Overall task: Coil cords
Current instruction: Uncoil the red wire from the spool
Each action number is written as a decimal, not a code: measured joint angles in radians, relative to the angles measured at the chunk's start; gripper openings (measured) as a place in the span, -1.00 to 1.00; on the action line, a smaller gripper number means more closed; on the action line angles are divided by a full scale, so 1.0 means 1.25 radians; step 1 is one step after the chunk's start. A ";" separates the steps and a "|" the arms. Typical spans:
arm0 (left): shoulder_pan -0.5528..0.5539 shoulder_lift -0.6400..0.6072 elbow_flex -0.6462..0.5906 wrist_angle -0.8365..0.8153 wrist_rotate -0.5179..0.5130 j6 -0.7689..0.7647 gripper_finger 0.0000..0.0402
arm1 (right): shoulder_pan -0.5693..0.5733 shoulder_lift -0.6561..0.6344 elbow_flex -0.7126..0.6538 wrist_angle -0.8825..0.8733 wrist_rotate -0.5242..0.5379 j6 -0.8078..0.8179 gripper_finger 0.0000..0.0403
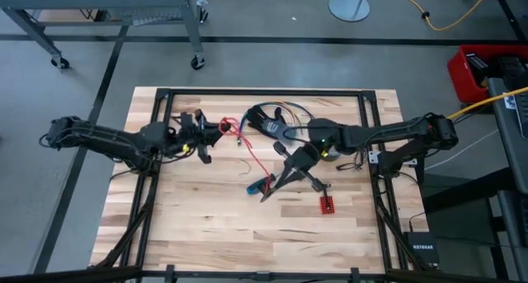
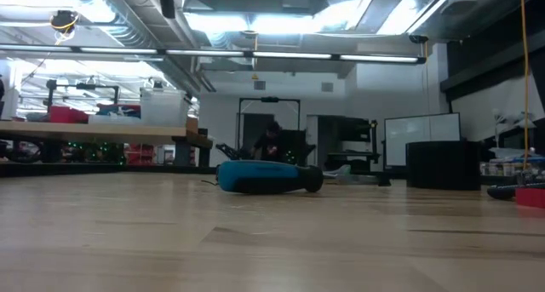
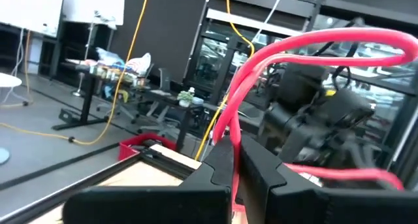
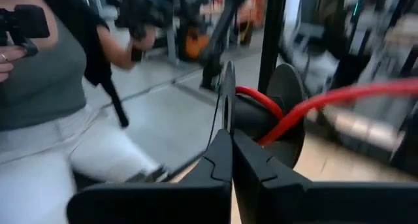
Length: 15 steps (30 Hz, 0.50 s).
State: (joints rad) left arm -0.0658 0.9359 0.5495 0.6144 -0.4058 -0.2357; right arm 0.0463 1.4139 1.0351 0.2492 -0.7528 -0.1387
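Robotics lab / workshop floor.
Low view: exposed ceiling ducts (image 2: 255,7) w/ strip lights up top, long workbench (image 2: 94,132) w/ bins at left, whiteboard (image 2: 421,139) at right. High view: grey concrete floor, wheeled metal cart (image 1: 124,19) upper left, yellow cable (image 1: 450,15) upper right.

1. Two robot arms, each ending in one end effector: the left end effector (image 1: 221,131) and the right end effector (image 1: 270,192).
2. One table (image 1: 206,225) of pale wood.
3. One red cord (image 1: 252,158), running across the table between the arms.
4. One bundle of dark cords (image 1: 268,118) near the table's far edge.
5. One blue-handled tool (image 2: 264,176) lying on the table.
6. One small red board (image 1: 327,205).
7. One person (image 4: 46,100) in the right wrist view.
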 joint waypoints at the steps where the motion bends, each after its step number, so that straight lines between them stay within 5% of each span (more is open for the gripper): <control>1: 0.002 0.004 0.000 0.000 0.000 -0.008 -1.00 | 0.000 0.000 0.000 0.032 -0.001 -0.001 -1.00; 9: 0.002 0.070 0.000 -0.005 -0.001 -0.055 -1.00 | 0.000 0.000 0.000 0.257 -0.004 -0.001 -1.00; 15: -0.007 0.096 0.000 -0.033 0.039 -0.076 -0.98 | -0.007 -0.005 0.000 0.258 0.061 0.000 -1.00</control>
State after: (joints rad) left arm -0.0751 1.0561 0.5495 0.5732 -0.3567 -0.3303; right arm 0.0377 1.4071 1.0351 0.5717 -0.6770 -0.1390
